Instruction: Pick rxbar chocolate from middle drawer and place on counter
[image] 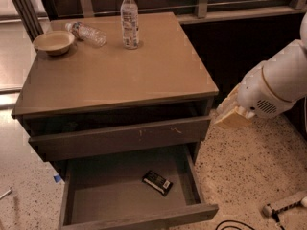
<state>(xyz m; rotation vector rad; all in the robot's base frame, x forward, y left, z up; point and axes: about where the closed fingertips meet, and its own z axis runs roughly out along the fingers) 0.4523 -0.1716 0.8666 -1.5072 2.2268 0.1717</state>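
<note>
- counter (pixel 144 71): plain grey-brown, no pattern.
- scratched drawer front (pixel 120 138), directly under the counter: grey-brown with small pale scratches.
- middle drawer (pixel 105 198), lowest under the counter: grey-brown, plain.
- rxbar chocolate (pixel 157 182), inside the middle drawer: black with a pale label patch.
- gripper (pixel 229 115), just off the counter's front right corner: pale tan; arm (pixel 283 78) white.
- water bottle (pixel 129 20), at the counter's back: clear, white cap.
- bowl (pixel 53 42), at the counter's back left: beige.
- floor (pixel 249 176): pale, dark-speckled.
</note>
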